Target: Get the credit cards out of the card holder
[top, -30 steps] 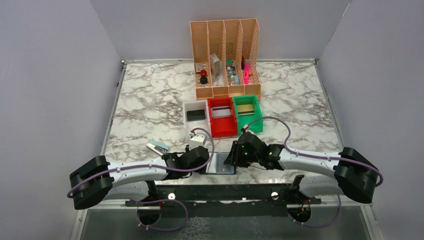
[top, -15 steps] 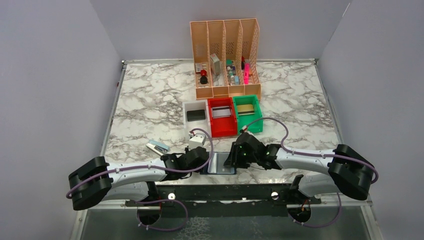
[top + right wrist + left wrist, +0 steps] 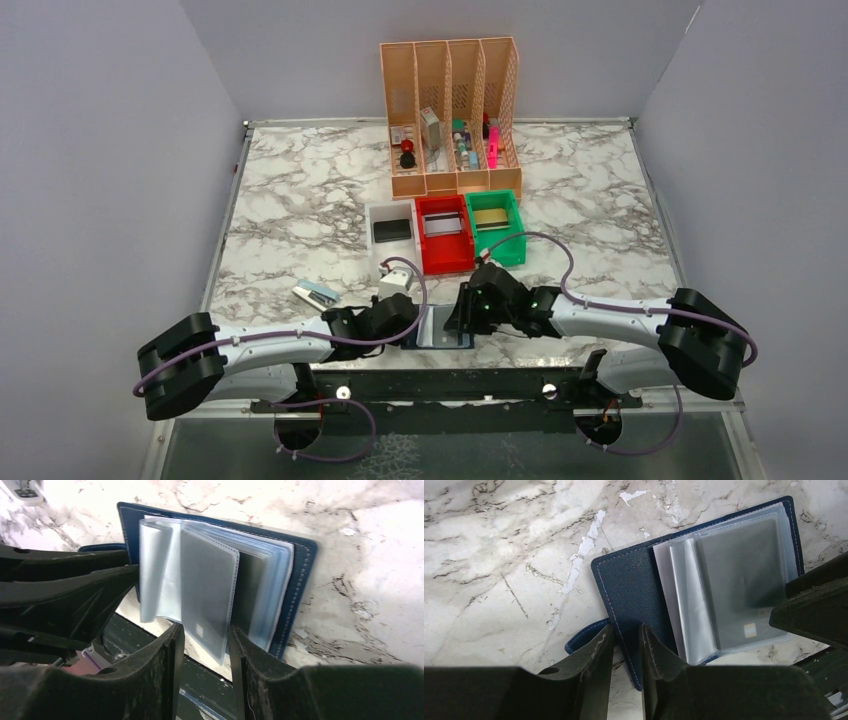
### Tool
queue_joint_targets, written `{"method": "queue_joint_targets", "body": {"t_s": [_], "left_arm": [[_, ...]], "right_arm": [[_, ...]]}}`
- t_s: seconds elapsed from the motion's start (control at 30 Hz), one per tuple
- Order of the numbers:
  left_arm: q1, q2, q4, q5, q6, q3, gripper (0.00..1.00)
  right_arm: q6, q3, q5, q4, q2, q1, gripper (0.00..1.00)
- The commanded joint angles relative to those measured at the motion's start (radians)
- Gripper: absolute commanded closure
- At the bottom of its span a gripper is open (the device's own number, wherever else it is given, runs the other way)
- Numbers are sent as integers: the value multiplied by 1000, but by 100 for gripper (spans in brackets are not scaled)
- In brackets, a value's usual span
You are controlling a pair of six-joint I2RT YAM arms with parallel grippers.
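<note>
The navy card holder [image 3: 440, 328] lies open at the table's near edge, its see-through pockets fanned. My left gripper [image 3: 408, 325] stands at its left side. Its jaws [image 3: 626, 628] are narrow, and the stitched corner of the cover [image 3: 634, 585] lies in the gap. My right gripper [image 3: 460, 318] stands on the right. Its fingers [image 3: 206, 629] are apart on either side of a raised pocket leaf holding a dark credit card [image 3: 205, 595]. Other credit cards lie in the bins: black [image 3: 392, 229], silver [image 3: 444, 225], gold [image 3: 490, 217].
White [image 3: 380, 250], red [image 3: 445, 255] and green [image 3: 505, 245] bins stand just behind the holder. The orange file rack [image 3: 450, 110] is at the back. A stapler [image 3: 315, 294] and a small white object [image 3: 397, 279] lie to the left. A black rail [image 3: 450, 385] runs along the near edge.
My left gripper's jaws have narrowed over the holder's left cover. My right gripper has edged slightly left. The card holder has stayed in place.
</note>
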Motion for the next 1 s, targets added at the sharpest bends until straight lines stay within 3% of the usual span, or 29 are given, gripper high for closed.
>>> {"method": "queue_joint_targets", "body": {"t_s": [0.0,0.4,0.63,0.97], "left_arm": [[-6,-3,16,50,-4,-16,73],[-8,-39,27,77,-1,-12,74],[-8,-92,21,70,-8,-21,73],[-9,-245,-117,-49,-96,-31,60]], "right_arm": [[-26,42,-13,-10,-16,13,58],[-63,105,-88,58,23,21,58],[-97,178,-132,83,130,30,57],[-106,229,4,-42,94,30,57]]}}
